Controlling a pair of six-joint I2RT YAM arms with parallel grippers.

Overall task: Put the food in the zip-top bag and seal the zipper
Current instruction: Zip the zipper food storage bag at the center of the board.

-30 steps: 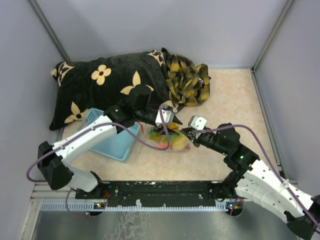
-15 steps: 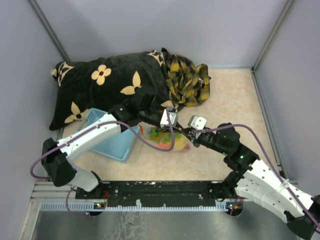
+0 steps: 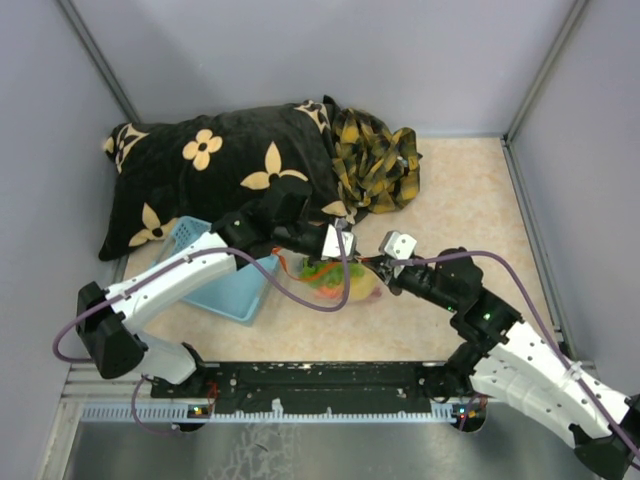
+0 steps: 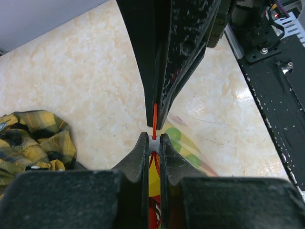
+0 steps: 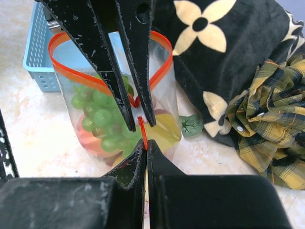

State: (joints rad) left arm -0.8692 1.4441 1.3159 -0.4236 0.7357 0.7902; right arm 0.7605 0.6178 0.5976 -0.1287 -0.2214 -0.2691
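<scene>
The zip-top bag (image 3: 330, 278) hangs between my two grippers over the table's middle, clear and bulging. Inside it I see the food: green grapes (image 5: 100, 117), a yellow piece (image 5: 164, 129) and a red-orange fruit (image 5: 86, 140). A green leaf piece (image 5: 191, 125) lies outside on the table by the pillow. The zipper (image 5: 86, 78) gapes as an orange loop behind the left fingers. My left gripper (image 4: 153, 138) is shut on the zipper's white slider (image 4: 153, 143). Facing it tip to tip, my right gripper (image 5: 146, 143) is shut on the zipper's closed end (image 5: 142, 130).
A light-blue basket (image 3: 225, 285) stands just left of the bag. A black pillow with cream flowers (image 3: 200, 170) and a yellow plaid cloth (image 3: 375, 160) lie behind. Grey walls enclose the table on three sides; the black rail (image 3: 320, 380) runs along the near edge.
The left gripper's jaws have closed from half open onto the zipper's slider. The left wrist shifted slightly toward the right gripper. The right gripper kept its hold.
</scene>
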